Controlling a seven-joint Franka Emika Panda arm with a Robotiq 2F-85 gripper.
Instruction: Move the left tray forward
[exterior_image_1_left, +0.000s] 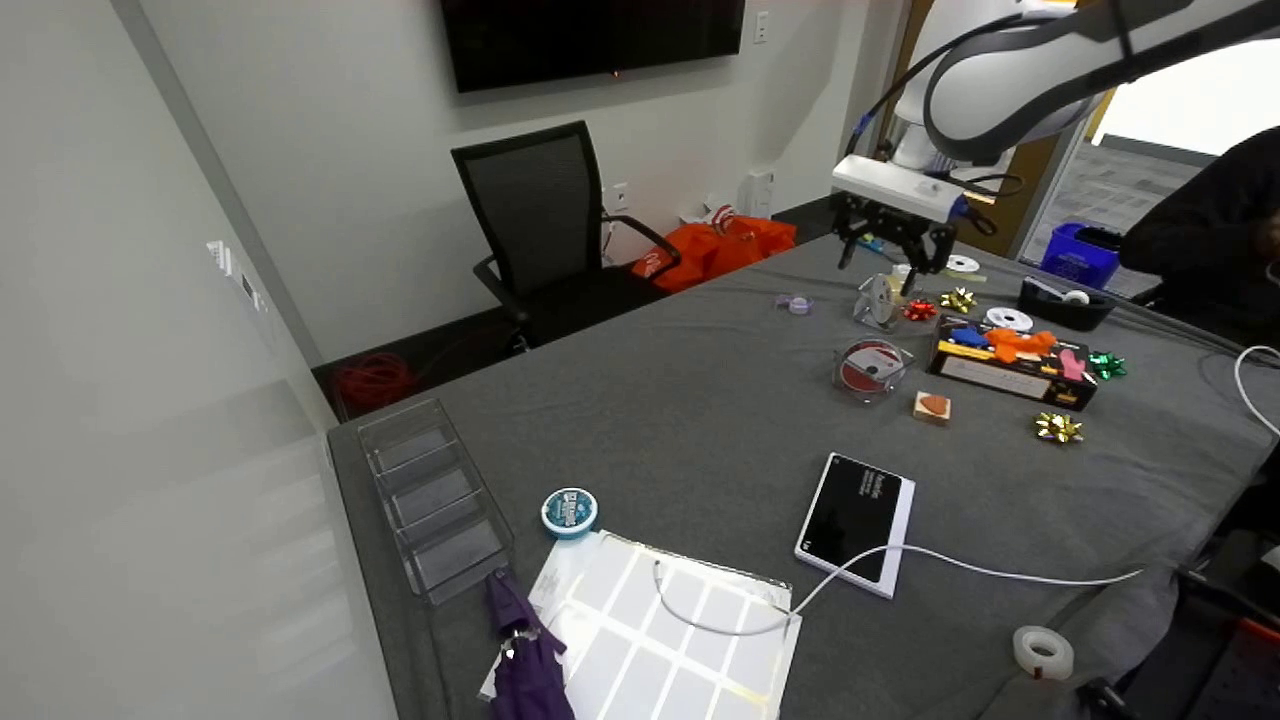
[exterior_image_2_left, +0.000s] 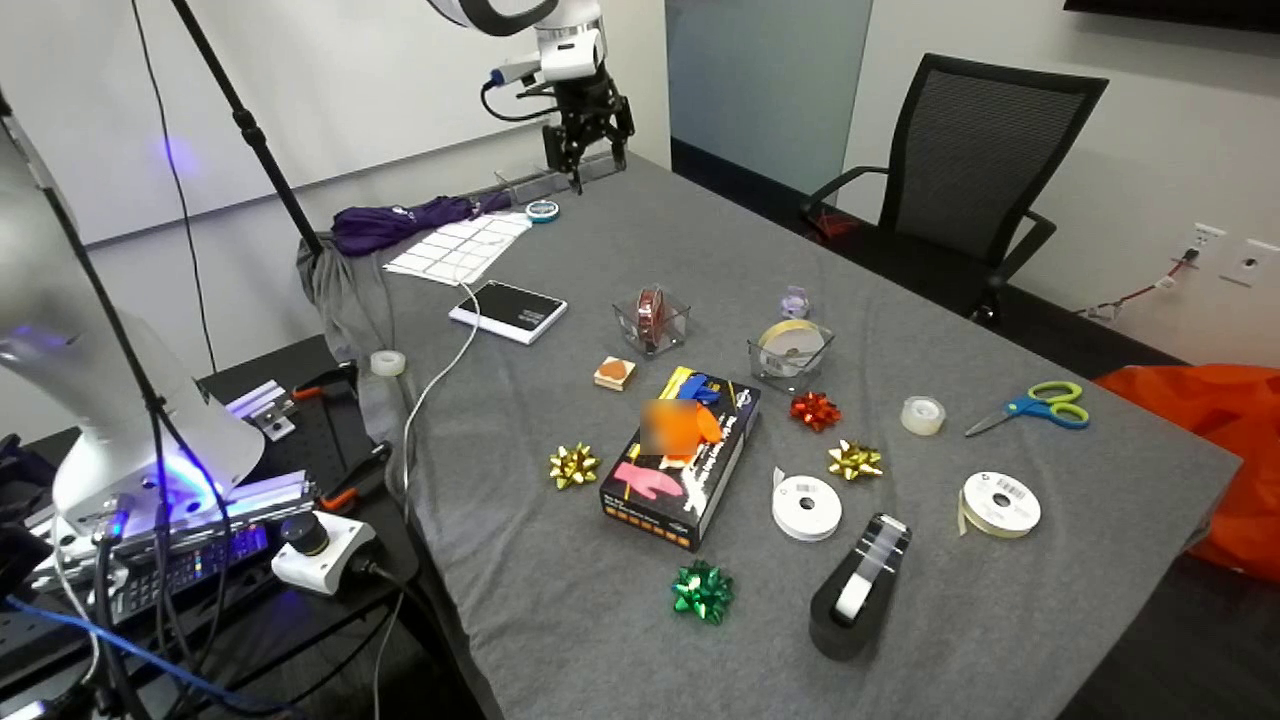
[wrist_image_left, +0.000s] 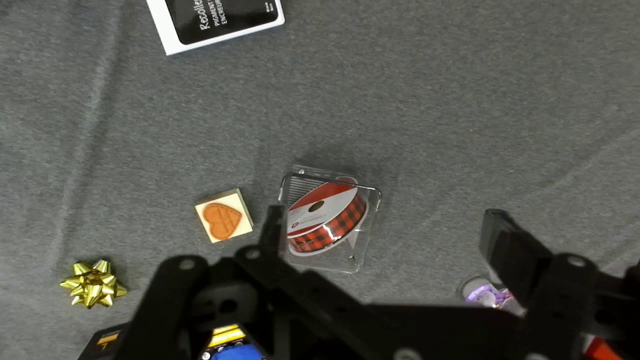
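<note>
The left tray (wrist_image_left: 345, 262) is a small clear square tray. It holds a red-and-black checked ribbon roll (wrist_image_left: 320, 220), which leans in it. The tray also stands on the grey cloth in both exterior views (exterior_image_1_left: 902, 358) (exterior_image_2_left: 674, 332). My gripper (wrist_image_left: 385, 220) is open and empty. In the wrist view the left finger overlaps the tray's left edge, and the tray lies toward that finger. In both exterior views the gripper (exterior_image_1_left: 880, 274) (exterior_image_2_left: 598, 174) hangs above the table. A similar clear tray (exterior_image_2_left: 776, 376) with a cream ribbon roll stands beside it.
A heart stamp (wrist_image_left: 223, 220) sits close to the tray. A glove box (exterior_image_2_left: 680, 500) with felt pieces on top is nearby. A white-black ink pad (exterior_image_2_left: 518, 310) has a white cable across it. Purple tape (exterior_image_2_left: 795, 302), bows (exterior_image_2_left: 815, 410) and a divided clear tray (exterior_image_1_left: 440, 510) also lie about.
</note>
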